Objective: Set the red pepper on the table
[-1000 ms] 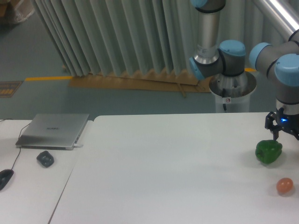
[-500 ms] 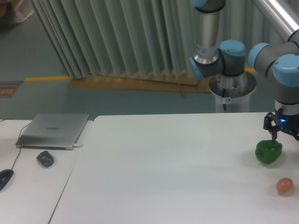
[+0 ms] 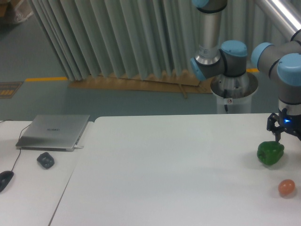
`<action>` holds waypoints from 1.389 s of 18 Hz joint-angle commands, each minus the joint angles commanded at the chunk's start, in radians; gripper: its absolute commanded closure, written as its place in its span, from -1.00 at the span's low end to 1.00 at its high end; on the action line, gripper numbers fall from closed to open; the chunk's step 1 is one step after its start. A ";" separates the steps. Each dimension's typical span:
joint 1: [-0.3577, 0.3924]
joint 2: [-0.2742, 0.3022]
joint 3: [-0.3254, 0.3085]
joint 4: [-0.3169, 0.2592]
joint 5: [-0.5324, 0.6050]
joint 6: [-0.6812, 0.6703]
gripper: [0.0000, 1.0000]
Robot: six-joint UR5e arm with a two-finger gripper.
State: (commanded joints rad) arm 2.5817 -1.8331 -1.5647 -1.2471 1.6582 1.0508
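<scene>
Camera view: my gripper [image 3: 288, 133] hangs at the table's [image 3: 164, 165] right edge, just above the green bell pepper [image 3: 270, 153]; I cannot tell whether my jaws are apart.

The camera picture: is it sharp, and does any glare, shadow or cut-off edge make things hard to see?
Camera view: soft and slightly blurred overall, with a cool bluish cast. The table shows even light, no strong glare and only faint shadows. A bright streak lies on the metal bar at top right. The hand, above the green pepper, is cut by the right edge, so its opening cannot be judged.
</scene>
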 joint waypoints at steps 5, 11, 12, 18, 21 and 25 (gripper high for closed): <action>-0.005 0.002 0.011 0.000 0.002 0.002 -1.00; -0.003 0.000 0.017 -0.002 -0.005 -0.006 -1.00; -0.005 0.000 0.017 -0.002 -0.006 -0.006 -1.00; 0.002 -0.002 0.011 -0.002 -0.006 0.003 -1.00; 0.018 -0.002 0.018 0.002 0.002 0.003 -1.00; 0.125 0.000 0.043 0.002 0.002 0.166 -1.00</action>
State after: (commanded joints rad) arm 2.7071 -1.8331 -1.5217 -1.2456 1.6598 1.2172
